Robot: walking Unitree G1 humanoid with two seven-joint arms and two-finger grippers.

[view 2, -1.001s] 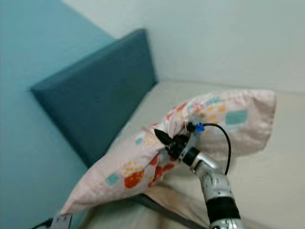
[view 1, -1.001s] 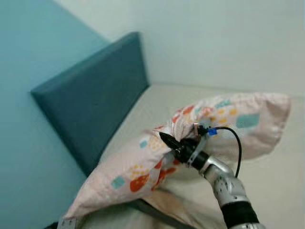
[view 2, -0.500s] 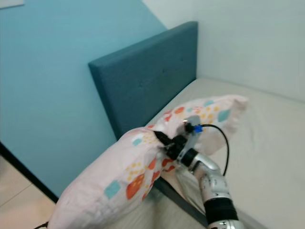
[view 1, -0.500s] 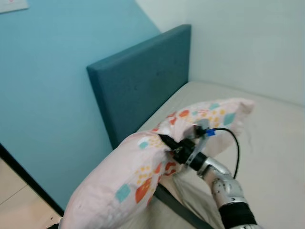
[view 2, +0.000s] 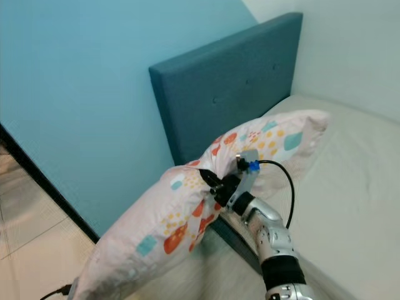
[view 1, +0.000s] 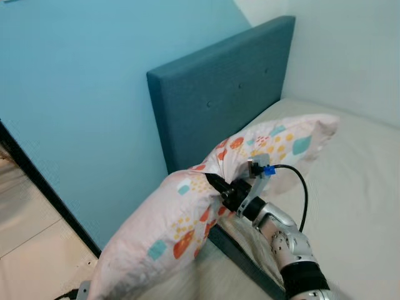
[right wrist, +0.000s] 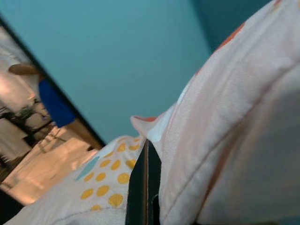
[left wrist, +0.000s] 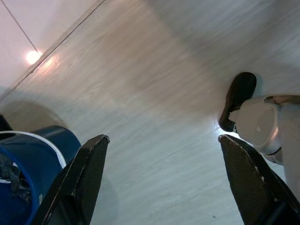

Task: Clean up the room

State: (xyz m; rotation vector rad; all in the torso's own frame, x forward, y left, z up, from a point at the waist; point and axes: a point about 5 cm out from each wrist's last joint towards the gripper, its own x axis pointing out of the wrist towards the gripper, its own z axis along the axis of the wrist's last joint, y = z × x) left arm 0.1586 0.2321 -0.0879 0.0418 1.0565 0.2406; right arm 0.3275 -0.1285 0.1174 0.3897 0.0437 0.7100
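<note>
The right gripper (view 1: pixel 214 185) is pinching a fold of the pillow (view 1: pixel 187 215), its two black fingers pressed together on the fabric near the middle of the pillow's length. The pillow is pale pink with orange, yellow and teal patches, and it is hanging in the air, held up by that pinch. Its upper end is reaching over the corner of the bed (view 1: pixel 350 187) just beside the headboard (view 1: pixel 219 106), while its lower end is drooping down past the bed's side edge toward the floor (view 1: pixel 37 244). In the right wrist view the closed fingers (right wrist: pixel 145 187) are showing as one dark strip with the pillow cloth bunched right against them, yellow dots on the fabric below. The silver right arm is reaching up from the lower edge of the head view, a black cable looping off its wrist with a blue connector on top. The headboard is dark teal and standing against the lighter blue wall (view 1: pixel 81 87). The left gripper (left wrist: pixel 164 183) is hanging over the pale wood-grain floor with its fingers spread wide apart, nothing between them. A blue bin (left wrist: pixel 28 164) is sitting on the floor near one of those fingers
</note>
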